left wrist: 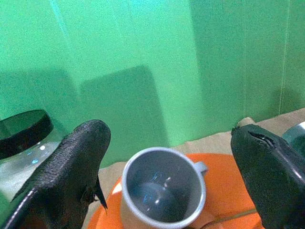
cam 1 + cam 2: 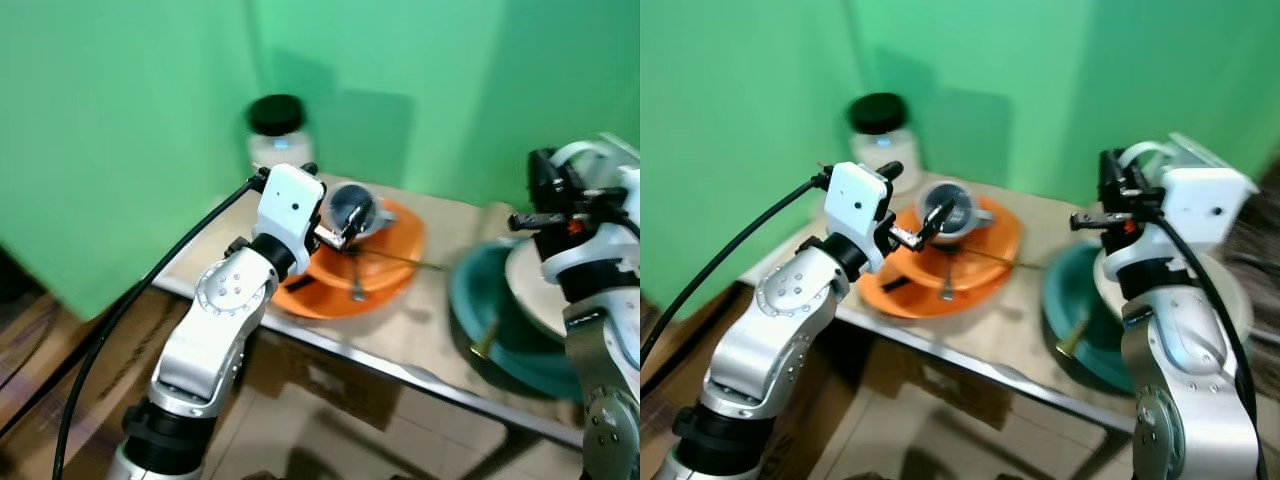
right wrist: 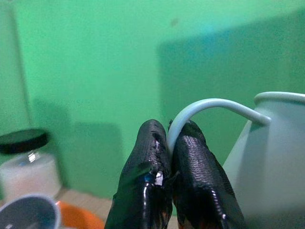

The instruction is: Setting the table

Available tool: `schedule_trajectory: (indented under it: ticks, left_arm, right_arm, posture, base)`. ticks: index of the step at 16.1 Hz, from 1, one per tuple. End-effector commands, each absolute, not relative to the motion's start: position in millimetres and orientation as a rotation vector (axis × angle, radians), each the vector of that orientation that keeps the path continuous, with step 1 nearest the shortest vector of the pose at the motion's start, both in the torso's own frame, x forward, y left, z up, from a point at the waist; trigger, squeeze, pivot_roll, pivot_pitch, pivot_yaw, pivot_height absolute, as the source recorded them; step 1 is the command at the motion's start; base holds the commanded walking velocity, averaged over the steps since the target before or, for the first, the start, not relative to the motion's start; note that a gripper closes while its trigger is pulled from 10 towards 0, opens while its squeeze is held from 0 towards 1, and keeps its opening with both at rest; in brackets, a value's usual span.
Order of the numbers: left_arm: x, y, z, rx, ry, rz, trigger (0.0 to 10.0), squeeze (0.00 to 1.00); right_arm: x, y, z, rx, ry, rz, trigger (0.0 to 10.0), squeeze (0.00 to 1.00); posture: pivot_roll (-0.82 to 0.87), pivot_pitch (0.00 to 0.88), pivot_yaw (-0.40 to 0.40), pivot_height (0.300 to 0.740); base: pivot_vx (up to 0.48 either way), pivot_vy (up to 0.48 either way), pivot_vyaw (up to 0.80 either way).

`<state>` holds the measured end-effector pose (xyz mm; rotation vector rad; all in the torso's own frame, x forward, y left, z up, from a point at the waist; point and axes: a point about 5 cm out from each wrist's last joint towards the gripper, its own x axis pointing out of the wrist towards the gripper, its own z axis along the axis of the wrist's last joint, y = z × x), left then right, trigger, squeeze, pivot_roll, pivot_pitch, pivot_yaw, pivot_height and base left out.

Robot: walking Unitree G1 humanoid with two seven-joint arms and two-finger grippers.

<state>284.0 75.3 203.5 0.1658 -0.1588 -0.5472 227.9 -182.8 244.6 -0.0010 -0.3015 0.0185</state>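
A grey cup [image 1: 164, 191] stands upright on an orange plate [image 2: 400, 245] at the back left of the table. My left gripper [image 1: 171, 138] hovers just above and before the cup, open, its fingers [image 1: 76, 162] spread wider than the cup and not touching it. A fork and another thin utensil [image 2: 358, 285] lie on the plate. On the right, my right gripper [image 3: 170, 143] is shut on the thin curved handle [image 3: 209, 106] of a pale blue jug [image 3: 276, 162], above a teal bowl [image 2: 490, 320].
A glass jar with a black lid [image 2: 277, 130] stands behind the plate against the green wall. The table [image 2: 420, 335] has a metal front edge, with cardboard boxes [image 2: 330, 385] beneath it. A black cable [image 2: 150, 285] runs along my left arm.
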Motion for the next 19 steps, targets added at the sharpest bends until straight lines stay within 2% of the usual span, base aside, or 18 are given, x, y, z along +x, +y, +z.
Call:
schedule_trajectory:
  ticks: [1, 6, 9, 11, 12, 14, 15, 17, 19]
  left_arm:
    - [284.3, 77.6, 205.9, 0.177, -0.163, -0.520, 10.0, 0.00]
    - [282.7, 83.4, 222.0, 0.100, -0.234, -0.396, 10.0, 0.00]
    - [279.5, 102.4, 223.4, 0.070, -0.258, -0.320, 10.0, 0.00]
    - [284.0, 124.6, 225.2, 0.139, -0.273, -0.217, 10.0, 0.00]
    - [284.1, 136.9, 223.0, 0.104, -0.224, -0.267, 10.0, 0.00]
    - [287.6, 156.4, 214.0, 0.216, -0.171, -0.199, 10.0, 0.00]
    - [289.5, 161.5, 213.3, 0.199, -0.161, -0.190, 10.0, 0.00]
    - [290.9, 163.8, 213.2, 0.199, -0.146, -0.212, 10.0, 0.00]
    - [290.1, 157.5, 215.1, 0.182, -0.139, -0.236, 10.0, 0.00]
  right_arm:
    - [225.1, -177.7, 252.5, -0.001, -0.343, 0.031, 10.0, 0.00]
    - [228.6, -179.5, 252.5, 0.050, -0.305, 0.017, 10.0, 0.00]
    - [228.0, -173.1, 244.9, 0.124, -0.262, 0.017, 10.0, 0.00]
    - [227.9, -167.5, 241.4, 0.116, -0.242, 0.018, 10.0, 0.00]
    - [226.9, -168.8, 235.9, 0.092, -0.225, 0.011, 10.0, 0.00]
    - [224.6, -180.5, 229.8, 0.044, -0.218, -0.030, 10.0, 0.00]
    - [225.2, -182.3, 230.2, 0.016, -0.237, -0.041, 10.0, 0.00]
    - [222.9, -181.8, 222.5, -0.029, -0.191, -0.015, 10.0, 0.00]
    - [220.7, -183.3, 214.7, 0.007, -0.166, -0.012, 10.0, 0.00]
  posture:
    - [-0.04, 0.000, 0.061, 0.740]
    - [0.00, 0.000, 0.028, 0.740]
    - [0.00, 0.000, 0.022, 0.740]
    - [0.00, 0.000, 0.017, 0.740]
    - [-0.01, 0.000, 0.025, 0.740]
    - [0.00, 0.000, 0.037, 0.740]
    - [-0.01, 0.000, 0.049, 0.740]
    - [-0.01, 0.000, 0.054, 0.740]
    - [0.02, 0.000, 0.048, 0.740]
  base:
    - [0.000, 0.000, -0.80]
    - [0.000, 0.000, -0.80]
    - [0.000, 0.000, -0.80]
    - [0.000, 0.000, -0.80]
    - [0.000, 0.000, -0.80]
    - [0.000, 0.000, -0.80]
    - [0.000, 0.000, -0.80]
    - [0.000, 0.000, -0.80]
    - [0.000, 0.000, -0.80]
